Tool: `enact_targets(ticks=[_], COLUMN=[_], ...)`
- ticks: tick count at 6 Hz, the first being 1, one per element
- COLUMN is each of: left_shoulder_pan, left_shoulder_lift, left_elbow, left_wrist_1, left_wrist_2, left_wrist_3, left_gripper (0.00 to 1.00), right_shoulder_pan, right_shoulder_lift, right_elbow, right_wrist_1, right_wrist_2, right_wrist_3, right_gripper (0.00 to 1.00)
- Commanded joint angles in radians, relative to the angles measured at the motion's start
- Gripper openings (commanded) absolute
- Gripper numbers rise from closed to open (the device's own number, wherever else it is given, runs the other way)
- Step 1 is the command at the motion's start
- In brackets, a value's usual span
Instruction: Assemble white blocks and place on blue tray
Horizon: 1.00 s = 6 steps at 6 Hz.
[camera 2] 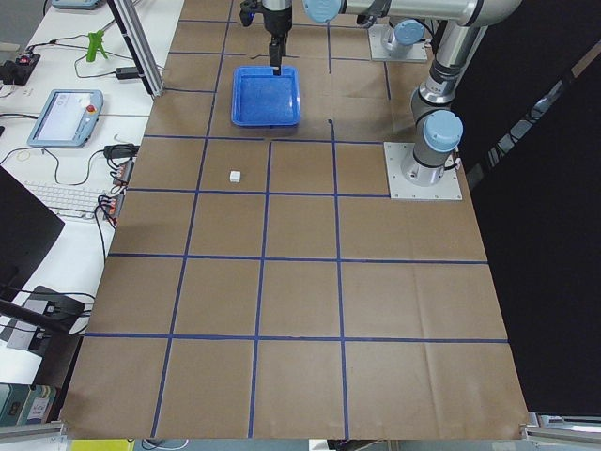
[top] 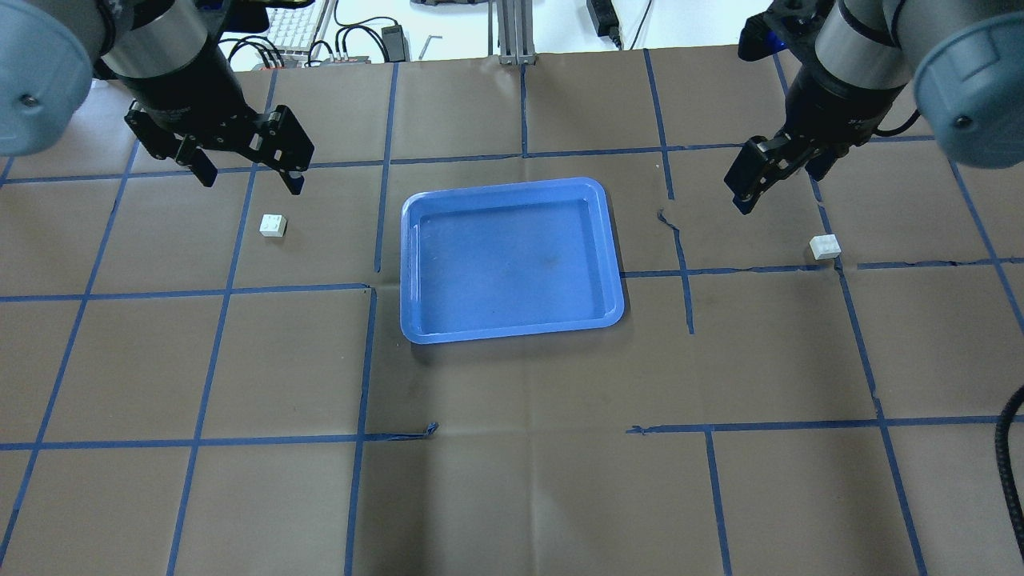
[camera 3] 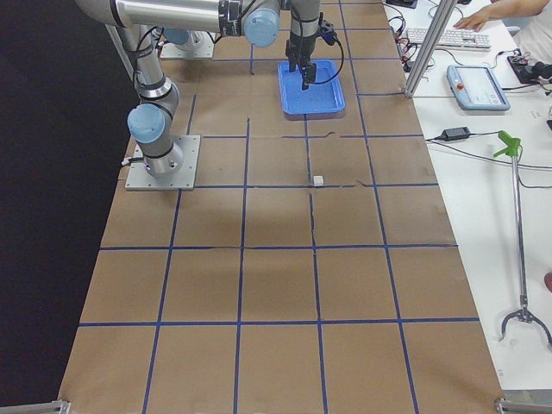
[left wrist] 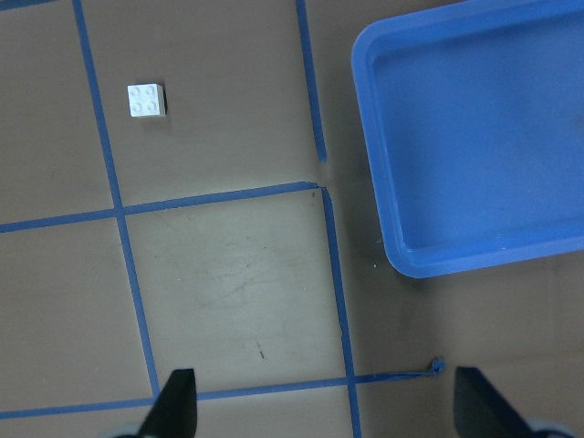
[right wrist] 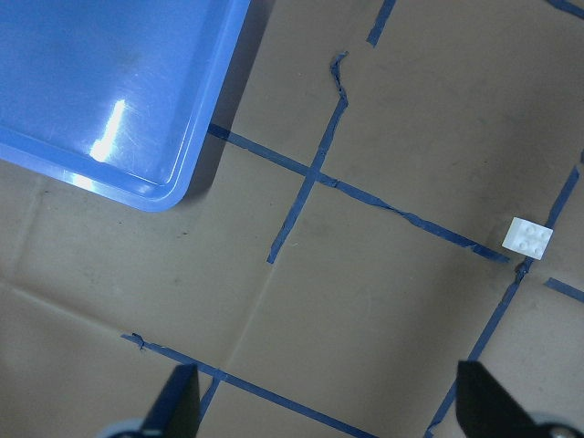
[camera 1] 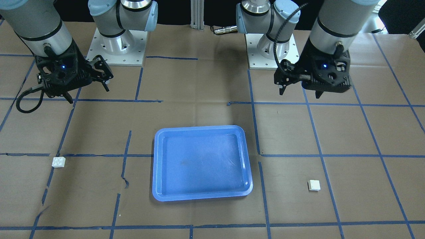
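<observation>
No step is judged complete. One white block (top: 273, 226) is lying near the left gripper (top: 250, 178), the other white block (top: 825, 246) near the right gripper (camera 1: 88, 94), unjoined; the blue tray (top: 504, 189) between them is being left bare. Both grippers are being held open, nothing being gripped.

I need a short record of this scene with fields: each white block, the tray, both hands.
blue tray: centre of table, empty
left white block: on table, left of tray
right white block: on table, right of tray
left hand: open, above table, holding nothing
right hand: open, above table, holding nothing
blocks joined: no
</observation>
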Motion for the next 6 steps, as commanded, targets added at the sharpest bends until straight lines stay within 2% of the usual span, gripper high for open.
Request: enact_targets(ticks=[1, 2, 4, 6], left_shoulder_pan=[0.140, 0.148, 0.153, 0.153], left_shoulder_lift=[-0.203, -0.279, -0.435, -0.493], left_elbow=[0.024, 0.026, 0.035, 0.002], left_wrist_1=[0.092, 0.320, 0.498, 0.510], left_wrist_2=[0.003, 0.003, 0.004, 0.006], left_wrist_3=[0.013, 0.016, 0.017, 0.016], left_gripper=[1.00, 1.00, 1.00, 0.99], right_shoulder_pan=[-0.011, -0.028, -0.133, -0.266], right_shoulder_lift=[0.023, 0.048, 0.099, 0.193], right_elbow=[0.007, 0.009, 0.009, 0.009], right_wrist_1=[-0.027, -0.084, -0.095, -0.171], right_wrist_2=[0.009, 0.010, 0.025, 0.121], right_wrist_3=[-0.133, -0.309, -0.655, -1.083], right_gripper=[1.00, 1.00, 1.00, 1.00])
